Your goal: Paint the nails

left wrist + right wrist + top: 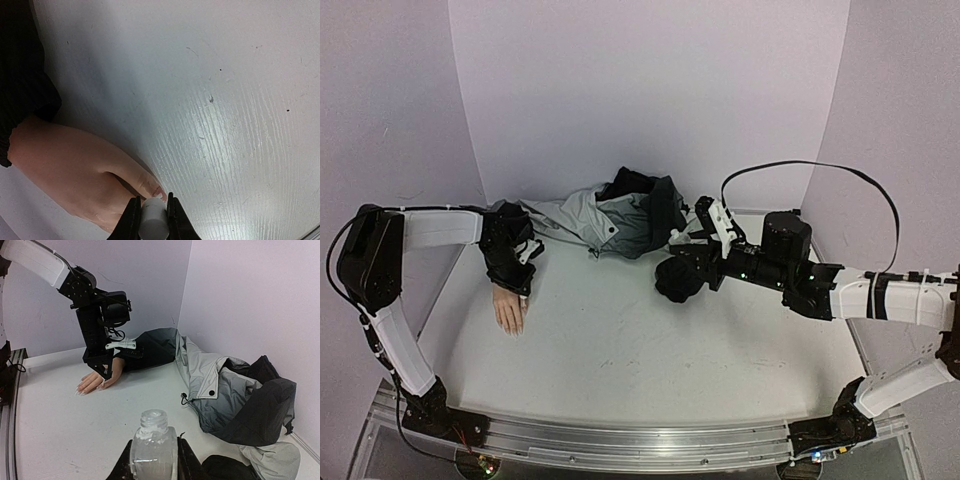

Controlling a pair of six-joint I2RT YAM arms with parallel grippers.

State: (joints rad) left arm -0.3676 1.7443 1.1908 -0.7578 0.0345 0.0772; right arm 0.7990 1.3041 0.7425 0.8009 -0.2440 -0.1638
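Upright, capless bottle (153, 440) (right gripper (154, 461))

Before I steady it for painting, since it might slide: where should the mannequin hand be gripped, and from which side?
Take the mannequin hand at its wrist end, beside the black cuff, probably straight down from above. It lies flat, palm down, leaving its back and side edges free; its thin fingers lie by the white cap in the left hand.

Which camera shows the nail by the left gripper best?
Left wrist: the nail sits close up, just beside the white cap held in the left gripper. Right wrist shows the whole mannequin hand from afar, nails only specks. Top external shows the hand small, nails indistinguishable.
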